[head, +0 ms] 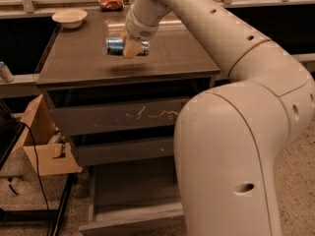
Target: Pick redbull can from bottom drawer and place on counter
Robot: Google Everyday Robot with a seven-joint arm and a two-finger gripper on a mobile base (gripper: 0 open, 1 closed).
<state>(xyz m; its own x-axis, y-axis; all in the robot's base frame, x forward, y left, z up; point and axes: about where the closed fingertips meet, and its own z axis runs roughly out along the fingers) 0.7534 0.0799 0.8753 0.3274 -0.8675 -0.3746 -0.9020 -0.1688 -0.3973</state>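
Big white arm (236, 132) hogs the right of the frame, reaching over the counter (78, 58) up top. The bottom drawer (133, 186) is pulled open at lower middle. The redbull can (114, 45) hangs sideways just above the counter, upper centre-left, pinched in the gripper (130, 49). I'd lower it slowly and let go only once it's touching.

- pincer (130, 47) above the surface (74, 58), clamped on redbull can (114, 45); can's middle hidden by near finger (132, 51), far finger unseen
- bottom drawer (133, 186): right part hidden behind arm (236, 132), front panel cut by lower edge
- pale can (5, 72) at left edge: cut off, label unreadable
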